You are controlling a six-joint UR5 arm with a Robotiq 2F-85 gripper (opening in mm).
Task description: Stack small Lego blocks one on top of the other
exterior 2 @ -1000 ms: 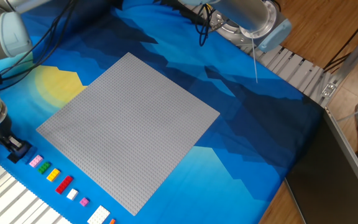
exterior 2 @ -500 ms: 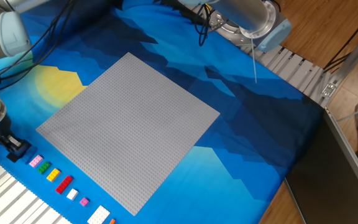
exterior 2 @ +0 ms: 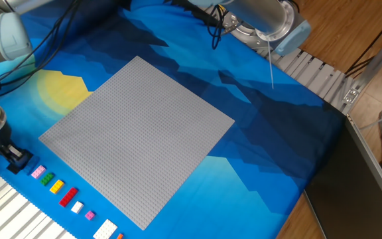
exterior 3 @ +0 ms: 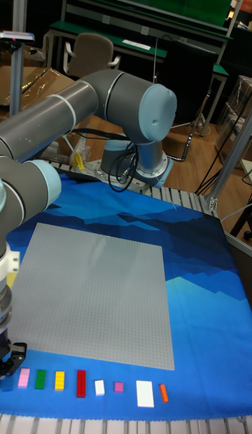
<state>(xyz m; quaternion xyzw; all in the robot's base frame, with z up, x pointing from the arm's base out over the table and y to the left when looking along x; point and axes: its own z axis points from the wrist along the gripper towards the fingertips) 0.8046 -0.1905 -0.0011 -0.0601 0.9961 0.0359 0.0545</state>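
Note:
A row of small Lego blocks lies along the near edge of the blue cloth: pink (exterior 2: 38,171) (exterior 3: 24,378), green (exterior 2: 46,178) (exterior 3: 40,379), yellow (exterior 2: 57,186) (exterior 3: 59,380), red (exterior 2: 68,196) (exterior 3: 81,383), a small white one (exterior 2: 77,207) (exterior 3: 99,387), purple (exterior 2: 89,215) (exterior 3: 118,387), a larger white one (exterior 2: 106,230) (exterior 3: 145,393) and orange (exterior 3: 164,393). My gripper (exterior 2: 13,156) (exterior 3: 8,357) is down on the cloth at the row's left end, just beside the pink block. A blue block sits at its dark fingertips. The jaw gap is not visible.
The large grey studded baseplate (exterior 2: 138,136) (exterior 3: 91,294) fills the middle of the cloth. The arm's big grey links (exterior 3: 105,119) arch over the far side. Ribbed metal rails (exterior 2: 5,212) border the near edge, and another rail (exterior 2: 317,73) runs along the far right.

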